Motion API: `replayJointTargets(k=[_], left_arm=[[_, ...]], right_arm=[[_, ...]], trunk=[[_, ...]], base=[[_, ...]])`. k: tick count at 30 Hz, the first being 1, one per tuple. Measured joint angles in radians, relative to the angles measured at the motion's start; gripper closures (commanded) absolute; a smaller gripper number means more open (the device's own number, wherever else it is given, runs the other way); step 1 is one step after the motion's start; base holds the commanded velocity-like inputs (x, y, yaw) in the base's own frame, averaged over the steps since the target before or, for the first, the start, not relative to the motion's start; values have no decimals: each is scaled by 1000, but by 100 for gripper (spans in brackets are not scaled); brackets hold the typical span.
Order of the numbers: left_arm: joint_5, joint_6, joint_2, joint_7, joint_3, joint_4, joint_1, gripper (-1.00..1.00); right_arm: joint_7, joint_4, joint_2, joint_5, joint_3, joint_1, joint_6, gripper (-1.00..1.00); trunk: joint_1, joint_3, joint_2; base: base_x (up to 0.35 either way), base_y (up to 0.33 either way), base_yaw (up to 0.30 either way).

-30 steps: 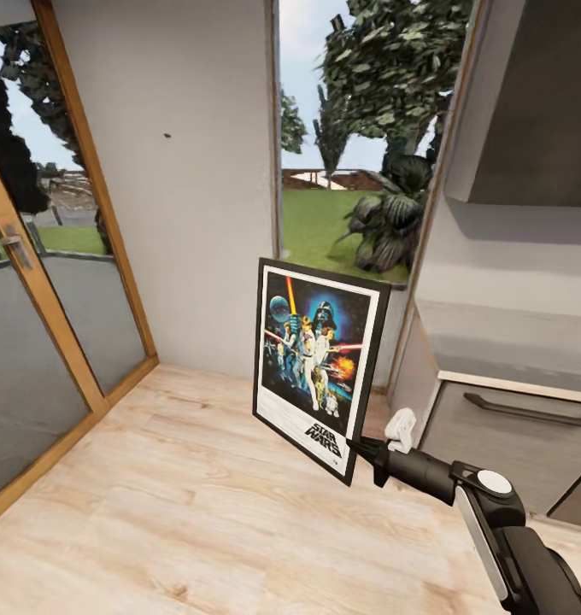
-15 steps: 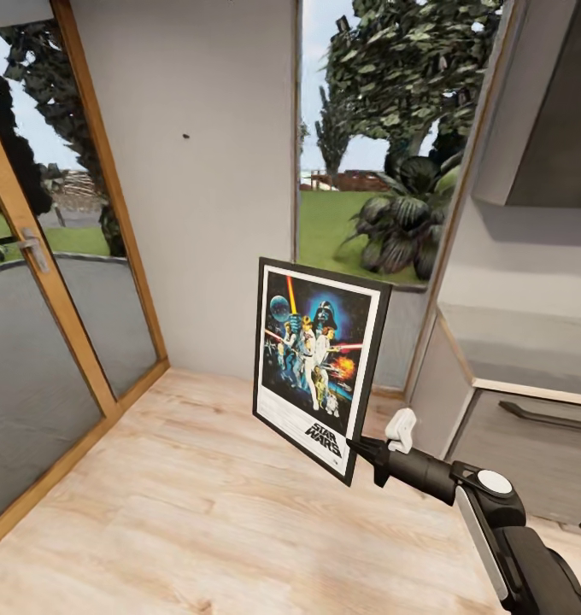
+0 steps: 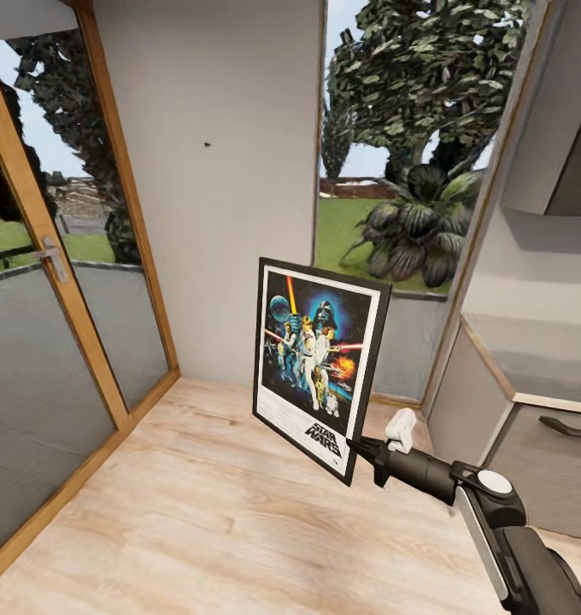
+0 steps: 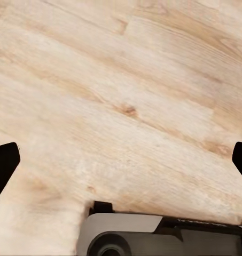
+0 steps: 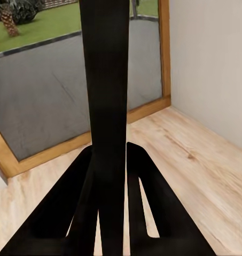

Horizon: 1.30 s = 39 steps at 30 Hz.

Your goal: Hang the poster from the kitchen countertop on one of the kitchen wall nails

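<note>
The poster (image 3: 320, 367), black-framed with a white border and the "STAR WARS" title at its bottom, hangs upright in the air before the grey wall. My right gripper (image 3: 356, 448) is shut on its lower right corner. In the right wrist view the frame's black edge (image 5: 106, 96) runs edge-on between the two dark fingers (image 5: 153, 202). A small dark wall nail (image 3: 207, 144) sits high on the wall, up and left of the poster. My left gripper (image 4: 121, 160) is open over bare wooden floor, its fingertips (image 4: 3, 165) far apart. The grey countertop's end (image 3: 538, 354) shows at the right.
A wood-framed glass door (image 3: 60, 282) with a handle fills the left. A tall window (image 3: 393, 171) onto a garden lies right of the wall. A cabinet front with a dark handle (image 3: 568, 427) is under the worktop. Light wooden floor (image 3: 196, 495) spreads ahead.
The whole view has swung, so wall, nail and window have slid rightward in the picture. The poster stays in the right gripper at the same pose.
</note>
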Motion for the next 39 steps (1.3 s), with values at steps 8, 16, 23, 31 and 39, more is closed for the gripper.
replayJointTargets(k=[8,16,23,31,39], left_arm=[[0,0,0,0,0,0,0,-100],[0,0,0,0,0,0,0,-100],[0,0,0,0,0,0,0,-100],[0,0,0,0,0,0,0,-100],[0,0,0,0,0,0,0,-100]], right_arm=[[0,0,0,0,0,0,0,100],[-1,0,0,0,1,0,0,100],[0,0,0,1,2,0,0,100],[0,0,0,2,2,0,0,100],[-1,0,1,2,2,0,-1,100]], trunk=[[0,4,0],[0,5,0],[0,5,0],[0,5,0],[0,5,0]], base=[[140,321,0],[160,321,0],[165,321,0],[165,321,0],[165,321,0]])
